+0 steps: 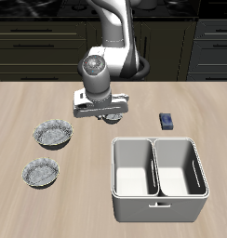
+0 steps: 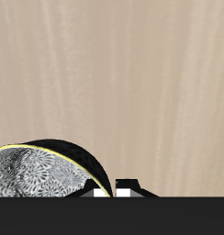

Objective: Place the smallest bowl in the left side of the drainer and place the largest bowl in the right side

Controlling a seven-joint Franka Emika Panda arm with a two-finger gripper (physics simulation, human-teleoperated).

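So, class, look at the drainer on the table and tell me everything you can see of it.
The drainer is a light grey rectangular tub with rounded corners, looking like smooth plastic. A middle wall splits it into two equal deep compartments, both empty. A small handle-like lip shows on its near wall. It stands upright on the wooden table, near the front edge. Nothing touches it; the gripper is farther back, and a small dark blue block lies behind it.

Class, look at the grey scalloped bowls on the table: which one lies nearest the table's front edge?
The bowl beside the drainer. The other wide bowl sits farther back, and a third bowl is mostly hidden under the gripper, farther back still.
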